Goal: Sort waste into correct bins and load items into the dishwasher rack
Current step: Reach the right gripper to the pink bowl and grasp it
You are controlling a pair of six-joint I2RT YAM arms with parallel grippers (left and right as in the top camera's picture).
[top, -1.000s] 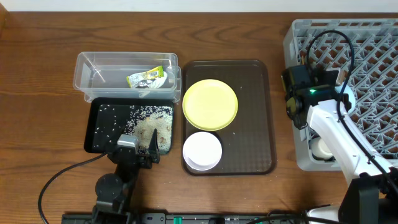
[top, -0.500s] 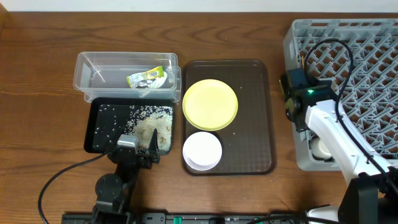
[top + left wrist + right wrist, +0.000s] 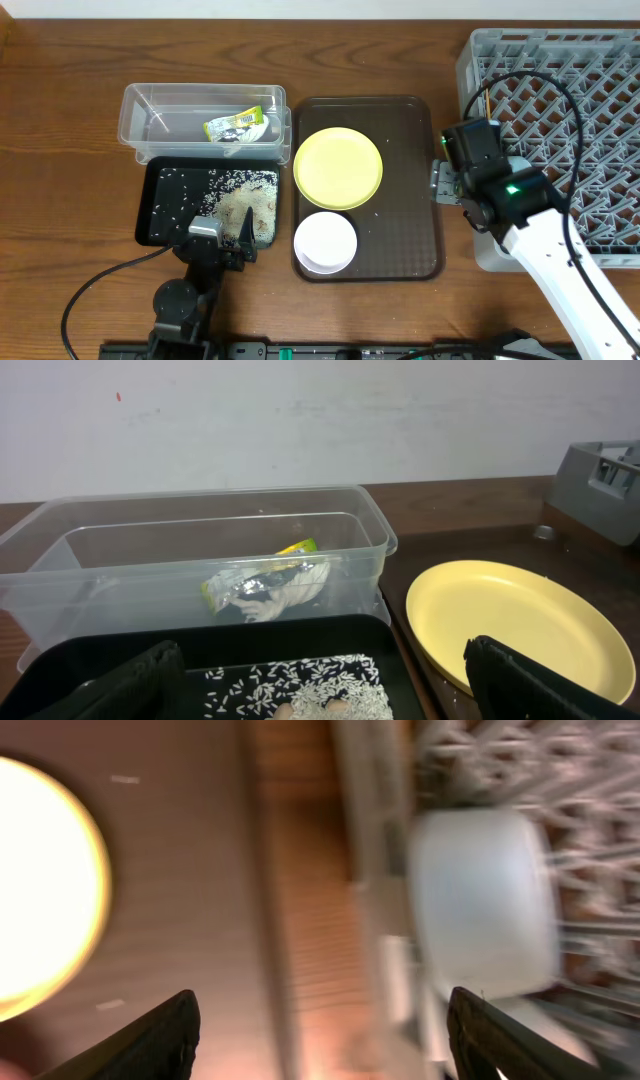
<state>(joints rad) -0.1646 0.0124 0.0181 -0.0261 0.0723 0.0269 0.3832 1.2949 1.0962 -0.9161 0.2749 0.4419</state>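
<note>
Yellow plate (image 3: 338, 167) on brown tray (image 3: 405, 205); left gripper (image 3: 322, 660) and right gripper (image 3: 322, 1005) both wide apart, empty

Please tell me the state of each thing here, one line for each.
snack wrapper: crumpled, inside clear tub
rice: scattered in black tray
yellow plate: flat on brown tray
white bowl: on brown tray
dishwasher rack: white item inside, blurred
left gripper: open, empty
right gripper: open, empty

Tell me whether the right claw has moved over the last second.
Yes. In the overhead view the right claw has swung left, off the left edge of the rack, and now hangs at the right rim of the brown tray.
</note>
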